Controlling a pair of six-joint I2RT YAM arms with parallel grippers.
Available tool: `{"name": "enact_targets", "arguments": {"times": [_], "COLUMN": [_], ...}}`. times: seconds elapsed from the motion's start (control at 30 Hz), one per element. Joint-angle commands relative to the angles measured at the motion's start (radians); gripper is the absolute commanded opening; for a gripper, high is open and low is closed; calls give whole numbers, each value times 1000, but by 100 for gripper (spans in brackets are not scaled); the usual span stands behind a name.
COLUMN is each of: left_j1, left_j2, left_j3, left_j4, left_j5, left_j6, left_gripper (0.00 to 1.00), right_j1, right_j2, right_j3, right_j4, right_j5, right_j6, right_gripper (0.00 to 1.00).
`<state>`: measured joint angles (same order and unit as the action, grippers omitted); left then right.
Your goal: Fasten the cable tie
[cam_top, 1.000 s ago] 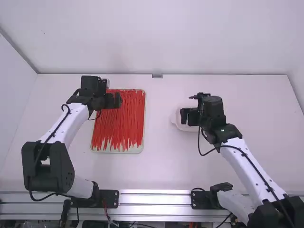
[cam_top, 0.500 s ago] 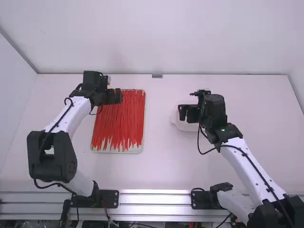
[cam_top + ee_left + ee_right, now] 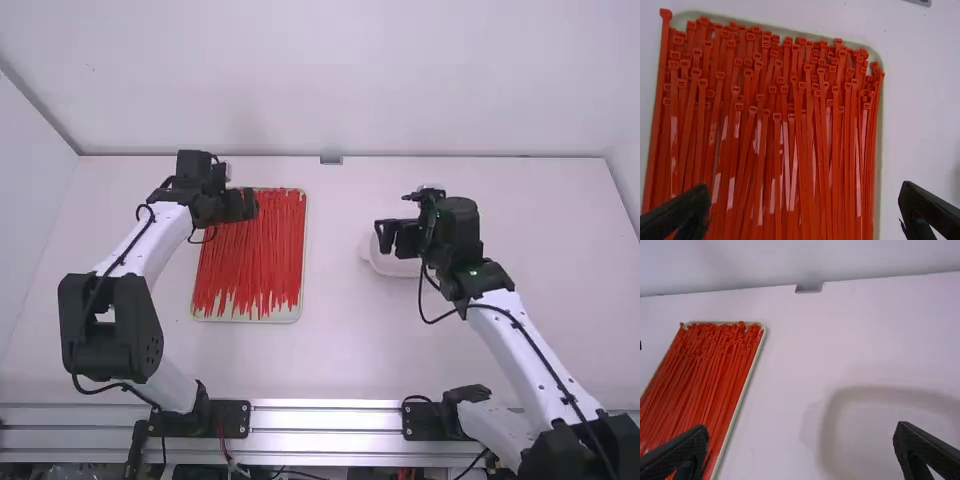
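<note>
A pale tray (image 3: 298,300) left of the middle holds a thick layer of red cable ties (image 3: 252,258), heads toward the far end. My left gripper (image 3: 241,205) hovers over the tray's far left corner, open and holding nothing. In the left wrist view its gripper (image 3: 802,220) spans the cable ties (image 3: 770,135), with wide-apart fingertips (image 3: 682,210). My right gripper (image 3: 390,238) hangs open and bare above a small white dish (image 3: 385,264). The right wrist view has its gripper (image 3: 800,460) above the dish (image 3: 875,430), the cable ties (image 3: 700,370) farther off.
White walls close in the table on the left, back and right. A small grey bracket (image 3: 331,159) sits at the middle of the back edge. Bare tabletop lies between the tray and the dish and along the front.
The left arm swung its elbow inward and its gripper shifted slightly toward the tray's far end. The right gripper turned a little over the dish.
</note>
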<state>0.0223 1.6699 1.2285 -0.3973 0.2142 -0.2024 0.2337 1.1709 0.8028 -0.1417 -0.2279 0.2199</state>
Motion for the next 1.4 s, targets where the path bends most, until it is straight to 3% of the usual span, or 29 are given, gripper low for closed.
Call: {"name": "enact_targets", "arguments": {"times": [0.0,0.2,0.43,1.0,1.17,1.23,1.37], "left_j1": [4,4,-3,-3,-4,-3,-11], "left_j2": [6,7,39,216,280,303,330], "left_j3": [11,15,10,8,7,8,7], "left_j4": [23,-2,-5,227,299,330,358], "left_j5": [10,6,4,7,33,77,82], "left_j6": [11,15,2,-33,-36,-37,-44], "left_gripper": [99,99,99,88,77,61,55], "right_j1": [7,10,69,161,174,169,164], "right_j2": [2,2,2,2,2,2,2], "right_j3": [5,5,3,3,3,3,3], "right_j4": [19,7,5,0,3,0,-4], "right_j5": [-84,-124,-85,-86,-86,-87,-87], "right_j6": [74,58,-27,19,15,19,19], "right_gripper": [98,98,98,98,98,98,98]}}
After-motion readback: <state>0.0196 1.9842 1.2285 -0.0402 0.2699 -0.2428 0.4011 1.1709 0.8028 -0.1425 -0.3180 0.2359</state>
